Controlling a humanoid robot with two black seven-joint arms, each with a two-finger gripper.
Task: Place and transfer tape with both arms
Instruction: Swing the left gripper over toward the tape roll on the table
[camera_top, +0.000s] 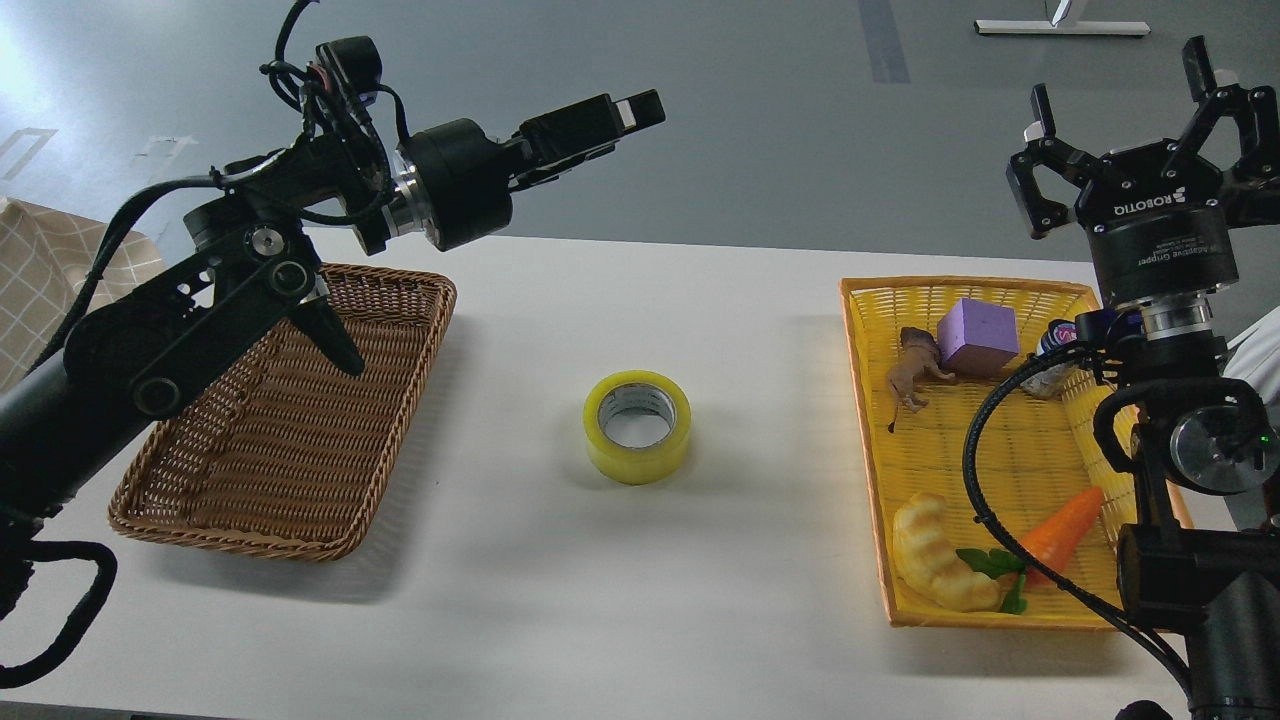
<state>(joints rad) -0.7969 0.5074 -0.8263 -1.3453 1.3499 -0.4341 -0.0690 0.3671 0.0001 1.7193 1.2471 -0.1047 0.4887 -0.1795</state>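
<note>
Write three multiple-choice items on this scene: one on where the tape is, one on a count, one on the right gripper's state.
1. Where does the tape lie?
A. In the brown basket
B. On the table between the two baskets
C. In the yellow basket

2. How many baskets are on the table?
A. One
B. Two
C. Three

3. How is the right gripper?
A. Shut on the tape
B. Shut on the carrot
C. Open and holding nothing

Answers:
1. B: the roll rests on the bare white table, apart from both baskets.
2. B: a brown basket stands at left and a yellow basket at right.
3. C: its fingers are spread above the far end of the yellow basket with nothing between them.
</note>
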